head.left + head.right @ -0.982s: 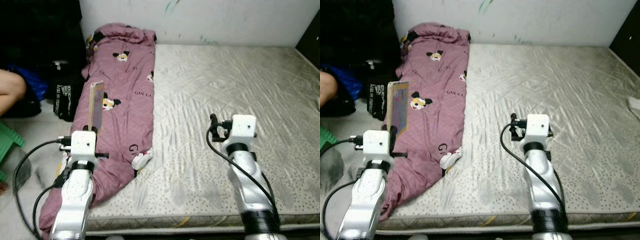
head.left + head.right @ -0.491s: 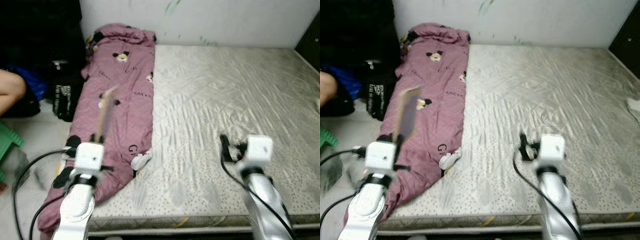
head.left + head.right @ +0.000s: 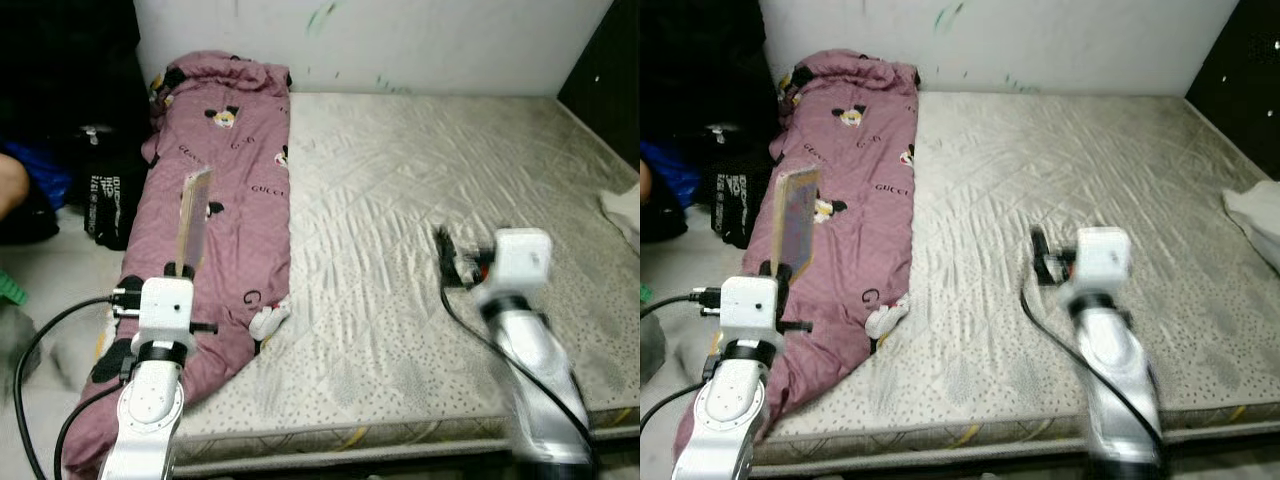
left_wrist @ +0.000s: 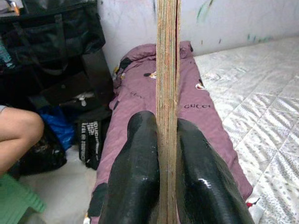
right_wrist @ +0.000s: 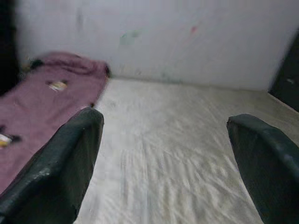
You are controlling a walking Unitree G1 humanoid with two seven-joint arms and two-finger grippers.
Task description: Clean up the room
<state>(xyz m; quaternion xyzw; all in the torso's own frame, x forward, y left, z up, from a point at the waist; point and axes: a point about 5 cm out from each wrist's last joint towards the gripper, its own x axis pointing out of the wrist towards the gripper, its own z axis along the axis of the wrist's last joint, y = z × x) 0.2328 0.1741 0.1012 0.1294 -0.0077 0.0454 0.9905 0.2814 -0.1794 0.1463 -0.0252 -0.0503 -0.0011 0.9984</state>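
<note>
My left gripper (image 4: 167,154) is shut on a thin flat book (image 3: 193,217), held upright on its edge above the purple quilt (image 3: 230,180). The quilt, printed with cartoon mice, lies rolled along the left edge of the bare mattress (image 3: 430,190). In the left wrist view the book's edge (image 4: 167,70) rises between the two black fingers (image 4: 135,172). My right gripper (image 5: 163,154) hangs open over the middle of the mattress, with nothing between its fingers (image 5: 70,158). The right arm (image 3: 515,300) looks blurred.
Black bags (image 3: 105,190) and a blue bag (image 4: 58,133) stand on the floor left of the bed. A person's knee (image 4: 18,135) shows beside them, near a green stool (image 4: 18,205). A white cloth (image 3: 1255,215) lies at the mattress's right edge. A white wall (image 3: 400,40) backs the bed.
The whole picture has shifted left, so the camera has turned right; the white cloth has come further into view. My left gripper still holds the book upright, and the right arm shows further right.
</note>
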